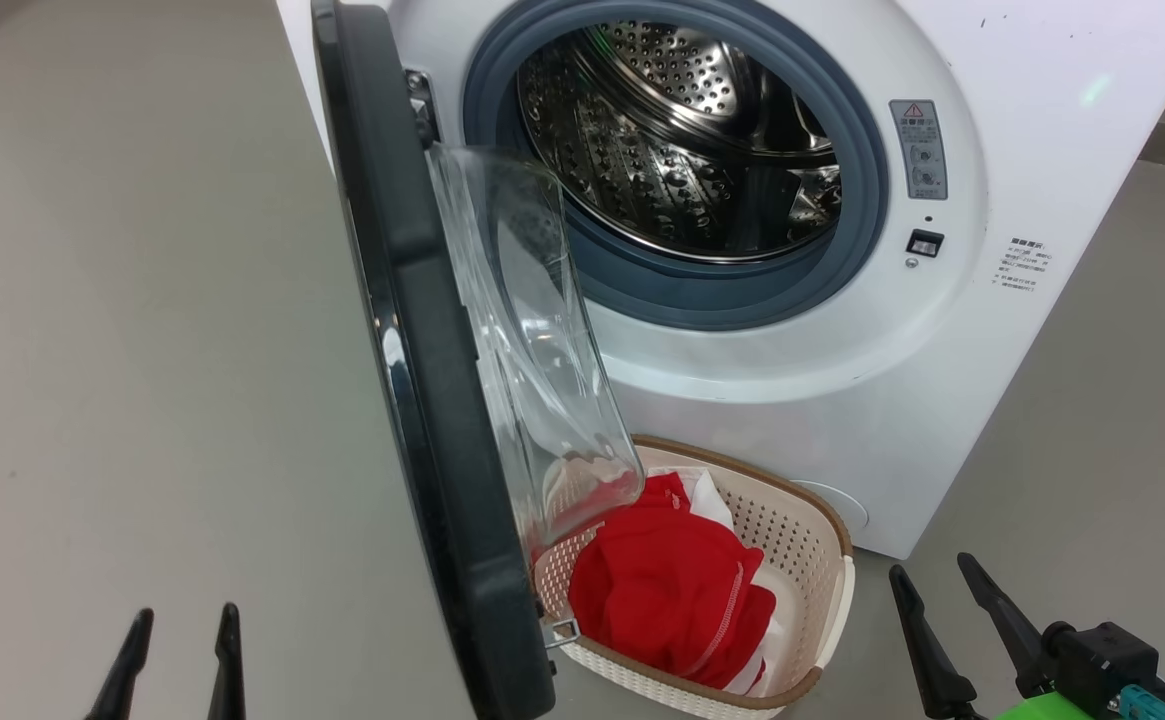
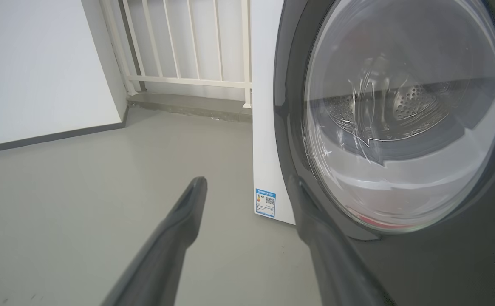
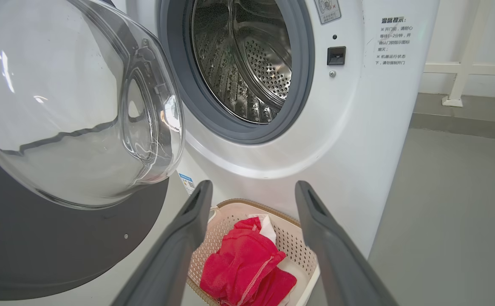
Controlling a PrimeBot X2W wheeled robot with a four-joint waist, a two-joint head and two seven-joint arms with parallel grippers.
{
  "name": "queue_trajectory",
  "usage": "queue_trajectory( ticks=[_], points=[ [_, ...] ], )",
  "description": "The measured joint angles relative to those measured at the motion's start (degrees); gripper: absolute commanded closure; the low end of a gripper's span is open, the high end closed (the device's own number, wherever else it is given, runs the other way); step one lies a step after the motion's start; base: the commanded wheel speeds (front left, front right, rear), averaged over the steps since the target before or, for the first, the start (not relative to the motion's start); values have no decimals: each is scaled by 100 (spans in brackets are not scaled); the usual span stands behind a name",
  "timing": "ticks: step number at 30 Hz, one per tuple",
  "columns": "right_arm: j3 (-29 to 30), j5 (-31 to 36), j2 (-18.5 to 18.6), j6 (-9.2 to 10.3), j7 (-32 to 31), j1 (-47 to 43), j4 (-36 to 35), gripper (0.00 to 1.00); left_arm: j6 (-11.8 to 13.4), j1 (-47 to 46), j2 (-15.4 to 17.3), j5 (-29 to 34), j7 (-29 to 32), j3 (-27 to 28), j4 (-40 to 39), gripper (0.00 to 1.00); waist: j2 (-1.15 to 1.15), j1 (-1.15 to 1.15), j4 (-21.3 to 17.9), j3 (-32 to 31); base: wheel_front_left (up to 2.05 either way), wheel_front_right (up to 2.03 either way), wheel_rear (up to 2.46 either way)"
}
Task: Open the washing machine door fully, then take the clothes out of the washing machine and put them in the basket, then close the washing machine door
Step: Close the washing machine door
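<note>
The left gripper [image 1: 187, 612] has its two fingers spread wide and holds nothing. It hangs low over the floor [image 1: 142, 300], on the left side of the door [image 1: 412, 350]. In the left wrist view, the left gripper [image 2: 247, 180] points at the corner of the washer [image 2: 268, 127]. Both fingers are well clear of the black rim of the door [image 2: 289, 85].

The right gripper [image 1: 932, 566] is spread wide too, and its fingers are bare. It is low on the right, near the basket [image 1: 822, 510] but not touching it. In the right wrist view, the right gripper [image 3: 253, 185] points at the washer's front, above the basket [image 3: 294, 238].

The door stands open, swung out to the left. The red clothes [image 1: 662, 590] lie in the basket, on the floor just in front of the washer [image 1: 842, 400]. The door's glass bowl hangs over one end of the basket. Behind it the shiny drum [image 1: 682, 140] is open to see.
</note>
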State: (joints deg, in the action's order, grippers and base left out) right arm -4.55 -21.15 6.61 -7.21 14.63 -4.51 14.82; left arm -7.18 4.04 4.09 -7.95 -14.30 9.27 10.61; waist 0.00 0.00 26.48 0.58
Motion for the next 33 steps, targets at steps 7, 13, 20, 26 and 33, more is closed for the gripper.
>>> queue_trajectory(
  ticks=[7,13,20,26,33],
  points=[
    [15,0,-2,0,0,0,0,0,0,75,-93,100,0,11,133,0,0,0,-3,13,0,0,0],
    [18,0,-11,0,0,0,0,0,0,74,-105,100,0,31,153,0,0,0,-4,-4,0,0,0],
    [18,0,-18,0,0,0,1,0,0,64,-103,-5,0,53,140,0,0,0,-15,3,0,0,0],
    [19,0,-31,0,0,1,1,0,0,27,-60,-168,0,14,96,56,0,0,-46,-5,0,0,0],
    [29,0,-57,0,0,0,-2,0,0,-214,152,-929,-1,-12,-289,100,0,0,-52,-5,0,0,0]
  ],
)
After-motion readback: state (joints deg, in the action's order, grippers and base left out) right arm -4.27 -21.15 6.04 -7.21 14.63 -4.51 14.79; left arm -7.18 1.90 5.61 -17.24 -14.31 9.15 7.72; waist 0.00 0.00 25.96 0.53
